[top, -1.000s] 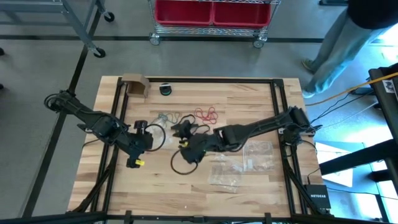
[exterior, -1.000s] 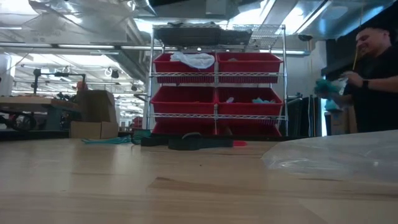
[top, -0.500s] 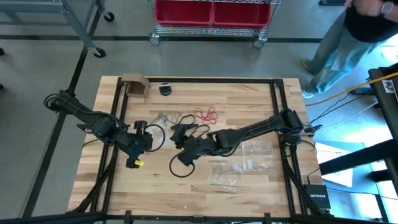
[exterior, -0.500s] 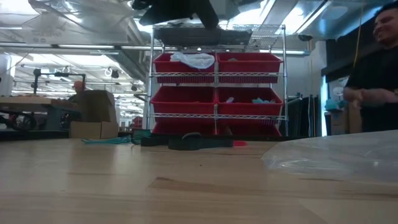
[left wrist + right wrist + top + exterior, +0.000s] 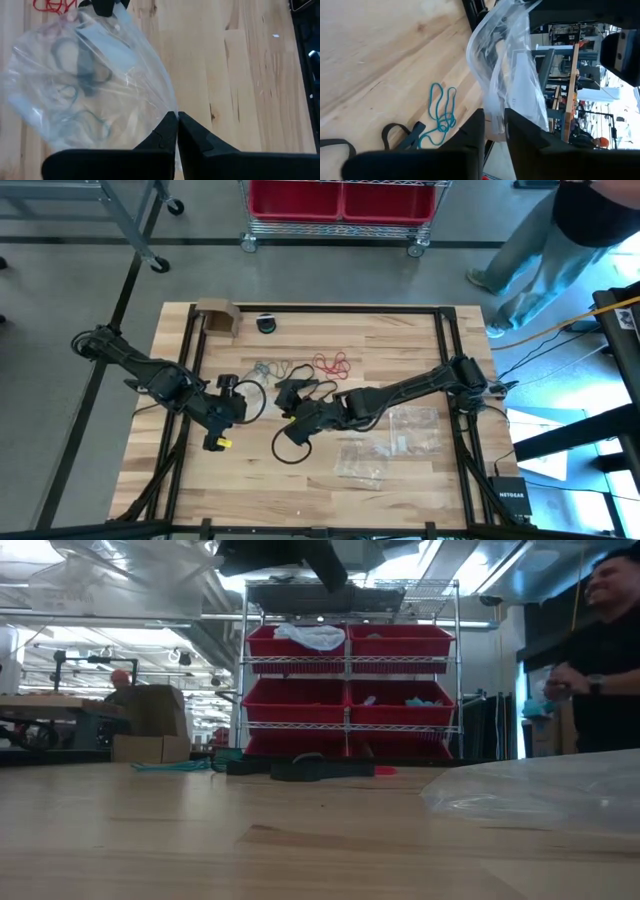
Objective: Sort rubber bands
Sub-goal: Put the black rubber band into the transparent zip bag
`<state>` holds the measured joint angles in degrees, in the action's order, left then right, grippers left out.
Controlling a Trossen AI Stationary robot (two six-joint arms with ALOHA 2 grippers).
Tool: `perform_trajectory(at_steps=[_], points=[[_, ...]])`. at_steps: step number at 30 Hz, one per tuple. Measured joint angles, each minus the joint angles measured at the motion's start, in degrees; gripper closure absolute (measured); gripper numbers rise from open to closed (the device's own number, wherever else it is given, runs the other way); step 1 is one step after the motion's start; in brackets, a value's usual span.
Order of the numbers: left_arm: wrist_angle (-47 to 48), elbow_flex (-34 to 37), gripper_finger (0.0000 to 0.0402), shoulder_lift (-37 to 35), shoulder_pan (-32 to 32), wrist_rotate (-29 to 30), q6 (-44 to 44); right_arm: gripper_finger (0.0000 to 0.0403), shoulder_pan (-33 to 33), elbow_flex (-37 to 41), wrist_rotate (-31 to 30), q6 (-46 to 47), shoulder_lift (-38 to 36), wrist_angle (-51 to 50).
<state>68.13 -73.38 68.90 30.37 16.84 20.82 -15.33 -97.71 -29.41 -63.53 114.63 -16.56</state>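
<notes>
Overhead, both dark arms reach in toward the middle of the table [image 5: 400,330]: the left gripper [image 5: 232,402] is held high at left of centre, the right gripper [image 5: 300,418] stretched far across to meet it. Between them hangs a clear plastic bag [image 5: 90,75] — the left fingers [image 5: 167,131] are pressed together on its edge, and the right fingers [image 5: 475,132] pinch its other edge with only a narrow gap, the film [image 5: 505,75] rising between them. Dark loops show through the bag's wall. Around the grippers lie the rubber bands: black rubber bands [image 5: 285,442] in large loops just beside the right gripper, teal rubber bands [image 5: 272,369] and red rubber bands [image 5: 332,363] a little farther back, apart from each other. More zip bags [image 5: 390,442] lie flat under the right arm. A cardboard piece [image 5: 217,314] and a small dark round thing [image 5: 265,323] sit near the far edge. Beyond, a wire rack with red bins [image 5: 345,690] stands on a grey floor, and a person [image 5: 605,660] stands at the right.
</notes>
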Motion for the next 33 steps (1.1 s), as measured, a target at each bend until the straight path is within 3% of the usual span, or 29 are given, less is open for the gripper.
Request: perform_trajectory(at_steps=[5, 8, 12, 17, 22, 27, 30, 33], points=[[0.1, 0.0, 0.0401, 0.0, 0.0, 0.0, -0.2, 0.0375, 0.0, 0.0, -0.1, 1.4, 0.0, 0.0], [0.2, 0.0, 0.0397, 0.0, 0.0, 3.0, 0.9, 0.0397, 0.0, 0.0, -0.5, 3.5, 0.0, 0.0], [0.2, 0.0, 0.0384, 0.0, 0.0, 5.7, 3.3, 0.0399, 0.0, 0.0, -6.5, 9.0, 0.0, -0.1], [0.5, 0.0, 0.0360, 0.0, 0.0, 9.7, 7.4, 0.0401, 0.0, 0.0, -8.6, 19.8, -0.3, -3.2], [4.9, 0.2, 0.0308, 0.0, 0.0, 11.1, 12.8, 0.0402, 0.3, 0.0, -8.5, 35.6, -0.6, -12.3], [3.3, 2.6, 0.0254, -0.1, 0.0, 15.6, 12.8, 0.0402, 2.0, 0.0, -4.1, 52.5, -0.6, -22.6], [-4.9, 5.4, 0.0236, -0.2, -0.1, 20.5, 8.4, 0.0403, 3.3, 0.0, 2.1, 60.4, -0.5, -25.0], [-14.7, 9.4, 0.0230, -0.1, -0.7, 21.3, 1.2, 0.0403, 3.9, 0.0, 8.3, 64.2, -0.5, -24.7]])
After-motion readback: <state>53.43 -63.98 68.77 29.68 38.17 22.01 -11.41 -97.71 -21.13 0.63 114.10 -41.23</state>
